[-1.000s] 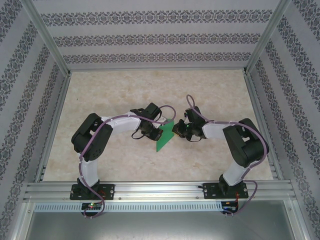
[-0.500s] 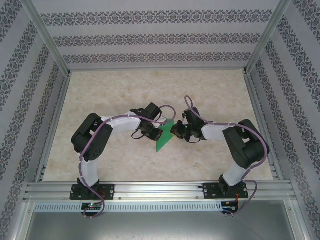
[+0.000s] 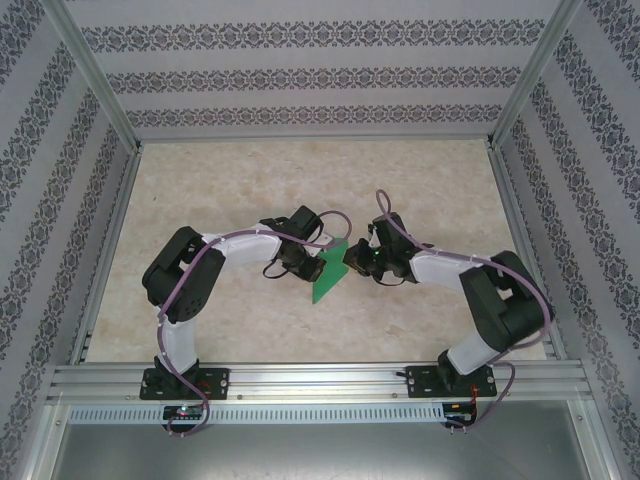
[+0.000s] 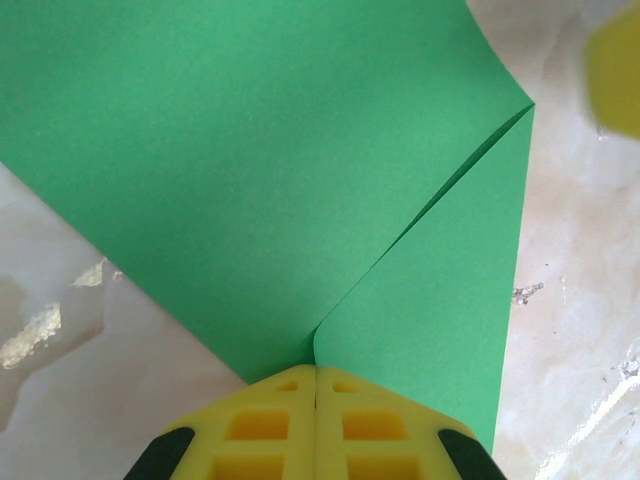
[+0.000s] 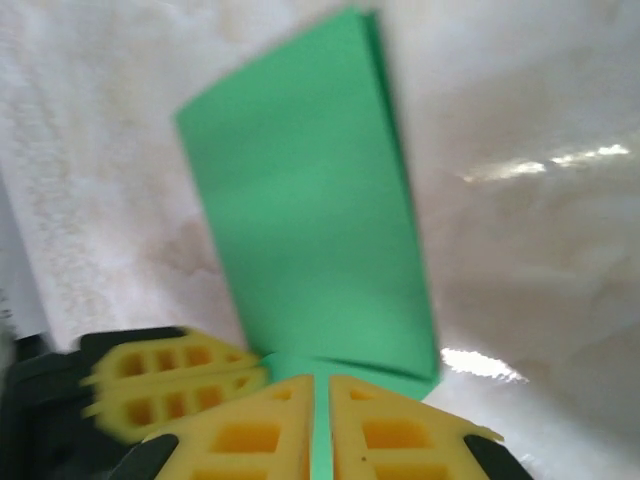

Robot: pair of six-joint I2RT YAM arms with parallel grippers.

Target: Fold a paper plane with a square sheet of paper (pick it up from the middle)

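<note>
The folded square sheet of paper (image 3: 327, 275) is held over the middle of the tabletop (image 3: 230, 190), its long axis running far-right to near-left. The left fingers (image 4: 265, 435) pinch its left side and the right fingers (image 5: 390, 435) are slightly open and empty just above its right edge, both arms equally near.
</note>
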